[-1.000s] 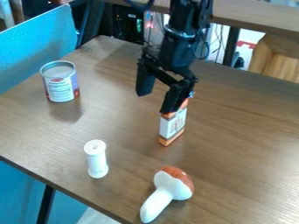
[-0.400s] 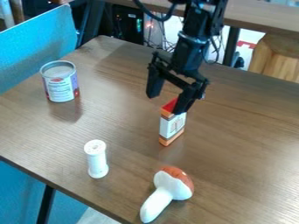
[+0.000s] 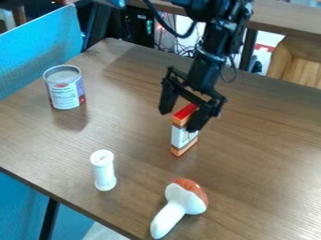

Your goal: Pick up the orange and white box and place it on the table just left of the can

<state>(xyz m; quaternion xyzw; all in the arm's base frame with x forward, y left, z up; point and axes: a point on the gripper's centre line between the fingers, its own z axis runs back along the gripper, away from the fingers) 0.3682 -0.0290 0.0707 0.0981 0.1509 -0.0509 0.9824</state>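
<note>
- Gripper (image 3: 180,120), one, black, hanging over the one wooden table (image 3: 257,154): its fingers are spread apart at the upper part of the carton (image 3: 179,136), one in front of its side, the other off to the view's left, with a gap. Nothing looks gripped; whether either finger touches the carton, I cannot tell. As I judge it, the gripper is lined up with the carton, so the approach looks mostly done, while a firm hold and any lifting or moving of it are undone.
- Can (image 3: 64,91), one, bulkiest of the small things: upright near the table's far left side in the view, well apart from the gripper.
- Toy mushroom (image 3: 180,205), one: lying near the table's front edge, brown-and-white cap toward the carton, white stem pointing away.
- Carton, one: slim, upright on the table, red on top, with orange bands and a white panel.
- White spool-shaped piece (image 3: 103,171), one, smallest: upright, between the can and the mushroom.
</note>
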